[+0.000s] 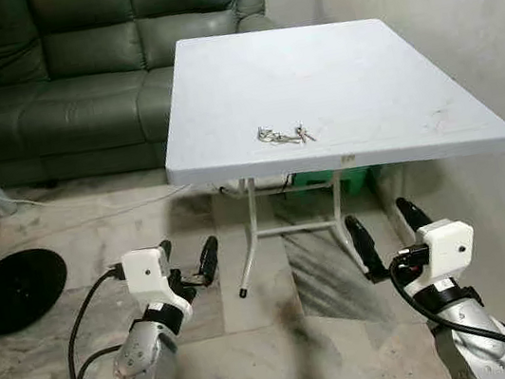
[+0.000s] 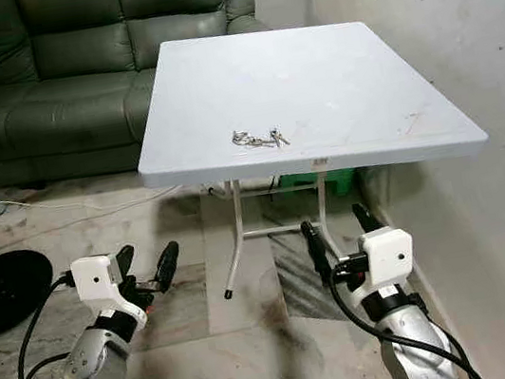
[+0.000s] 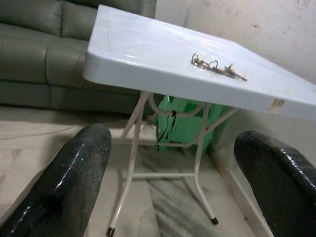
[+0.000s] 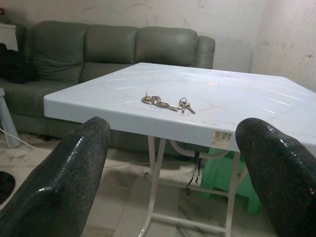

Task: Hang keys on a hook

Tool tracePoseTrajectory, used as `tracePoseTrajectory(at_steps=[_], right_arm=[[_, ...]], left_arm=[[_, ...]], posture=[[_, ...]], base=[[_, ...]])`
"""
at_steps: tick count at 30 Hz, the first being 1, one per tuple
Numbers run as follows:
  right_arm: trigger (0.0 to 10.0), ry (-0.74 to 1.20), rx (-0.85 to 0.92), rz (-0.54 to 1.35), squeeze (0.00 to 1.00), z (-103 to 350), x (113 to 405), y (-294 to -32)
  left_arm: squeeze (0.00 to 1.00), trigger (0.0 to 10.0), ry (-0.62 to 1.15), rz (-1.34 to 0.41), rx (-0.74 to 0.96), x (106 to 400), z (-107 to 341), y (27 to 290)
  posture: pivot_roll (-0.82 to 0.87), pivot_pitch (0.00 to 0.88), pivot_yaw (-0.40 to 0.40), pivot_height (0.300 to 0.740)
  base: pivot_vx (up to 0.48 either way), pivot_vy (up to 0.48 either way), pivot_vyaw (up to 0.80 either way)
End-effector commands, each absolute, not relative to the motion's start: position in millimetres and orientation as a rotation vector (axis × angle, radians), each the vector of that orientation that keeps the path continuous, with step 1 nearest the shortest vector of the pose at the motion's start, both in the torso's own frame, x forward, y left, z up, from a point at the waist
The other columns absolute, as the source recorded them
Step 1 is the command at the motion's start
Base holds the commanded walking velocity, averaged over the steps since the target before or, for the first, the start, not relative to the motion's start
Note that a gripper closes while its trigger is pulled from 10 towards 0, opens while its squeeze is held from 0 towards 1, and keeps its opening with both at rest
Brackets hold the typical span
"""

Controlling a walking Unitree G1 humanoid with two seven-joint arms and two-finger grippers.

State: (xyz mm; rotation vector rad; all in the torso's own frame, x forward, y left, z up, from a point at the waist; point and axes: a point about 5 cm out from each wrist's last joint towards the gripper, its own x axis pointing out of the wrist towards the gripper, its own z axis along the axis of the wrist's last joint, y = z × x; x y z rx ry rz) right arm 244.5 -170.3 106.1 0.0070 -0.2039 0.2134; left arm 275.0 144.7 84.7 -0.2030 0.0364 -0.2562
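Keys point(image 1: 284, 134) lie on the desk point(image 1: 361, 86), long axis 9-to-3, at 11 o'clock from the nearer right gripper point(image 1: 386, 229); left gripper point(image 1: 187, 262) also low. Both jaws spread wide, empty.

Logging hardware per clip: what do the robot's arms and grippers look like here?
Both arms are silver metal with jointed segments. Each wrist carries a white boxy housing, and black cables loop from it down along the forearm. The left gripper and the right gripper each have two long, glossy black fingers with rounded tips. No markings can be made out.
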Motion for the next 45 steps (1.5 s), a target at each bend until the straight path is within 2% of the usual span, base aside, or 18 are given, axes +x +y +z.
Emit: tracePoseTrajectory(at_steps=[1, 10, 45], right_arm=[[10.0, -0.188, 0.000, 0.213, 0.00, 104.6, 245.9, -171.8], [10.0, -0.190, 0.005, 0.228, 0.00, 104.5, 247.4, -169.1], [10.0, -0.204, 0.005, 0.259, 0.00, 105.5, 253.5, -164.8]], left_arm=[[0.00, 10.0, 0.062, -0.252, -0.181, 276.9, 82.3, 143.8], [0.00, 10.0, 0.081, -0.242, -0.164, 276.9, 79.6, 143.0], [0.00, 10.0, 0.072, -0.235, -0.161, 280.9, 81.9, 142.2]], posture=[[0.01, 0.026, -0.060, 0.740], [0.02, 0.018, -0.061, 0.740], [0.03, 0.000, -0.066, 0.740]], base=[[0.000, 0.000, 0.00], [0.030, 0.000, 0.00], [0.376, 0.000, 0.00]])
